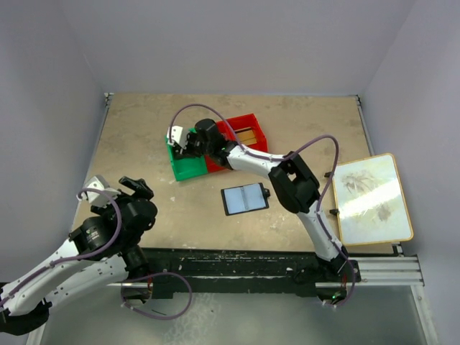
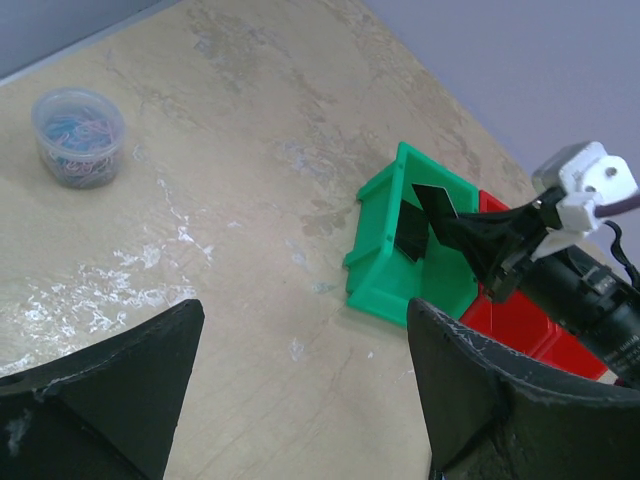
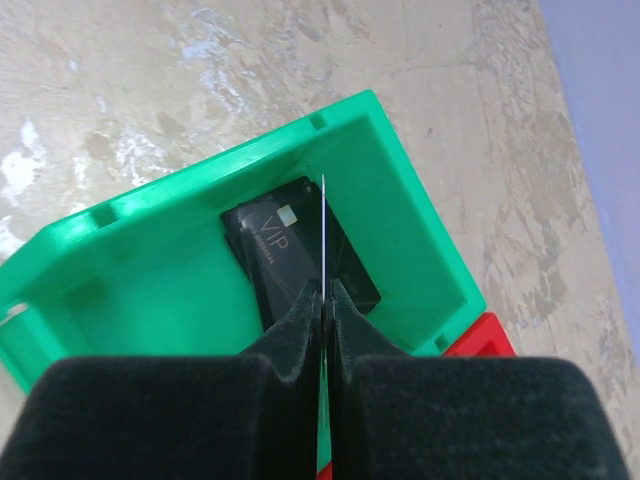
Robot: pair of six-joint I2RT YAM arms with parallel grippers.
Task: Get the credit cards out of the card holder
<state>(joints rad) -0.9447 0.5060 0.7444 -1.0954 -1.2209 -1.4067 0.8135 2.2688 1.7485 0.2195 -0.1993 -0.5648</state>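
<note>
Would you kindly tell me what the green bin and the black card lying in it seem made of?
Green bin: likely moulded plastic, smooth with a slight sheen, uniform colour. Black card: probably plastic, thin, flat, semi-gloss, printed VIP lettering.

- Table (image 3: 150, 80): mottled beige, stone-look, matt, with pale chalky scuffs.
- Green bin (image 3: 400, 220) and red bin (image 2: 515, 318): smooth moulded plastic, slight gloss.
- Black card (image 3: 280, 250) lying in the green bin: smooth plastic, satin sheen.
- Held card (image 2: 435, 200): thin, black, dull.
- Tub (image 2: 78, 135), upper left of the left wrist view: cloudy clear plastic.
- Left gripper (image 2: 305, 310) fingers (image 2: 110, 400): matt black, grainy, pale-scuffed.
</note>
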